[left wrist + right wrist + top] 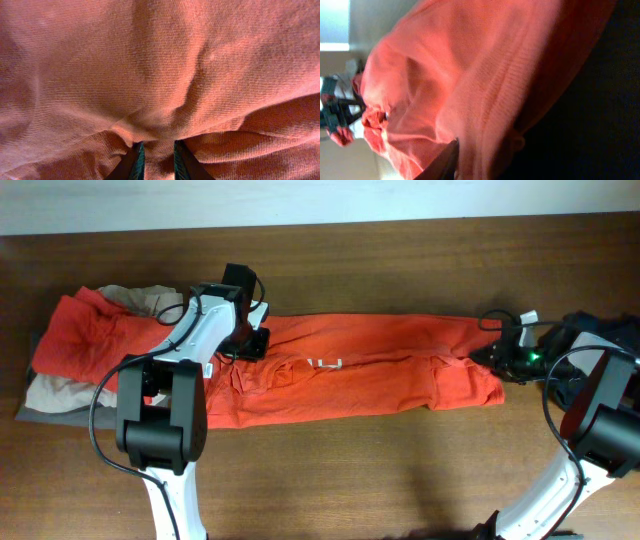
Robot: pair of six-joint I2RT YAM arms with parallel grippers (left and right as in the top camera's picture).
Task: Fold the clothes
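Overhead, the orange-red T-shirt [380,365] lies stretched in a long wrinkled band.

An orange-red T-shirt [370,370] lies stretched across the counter [400,470] as a long, narrow band, folded lengthwise, with creases along its middle. A bit of white lettering [323,364] shows near its centre. The knit looks ribbed and puckered up close. At the left end sits a heap: another orange garment [85,335], tan cloth [145,300], beige cloth [55,392] and a gray piece [40,413] underneath.
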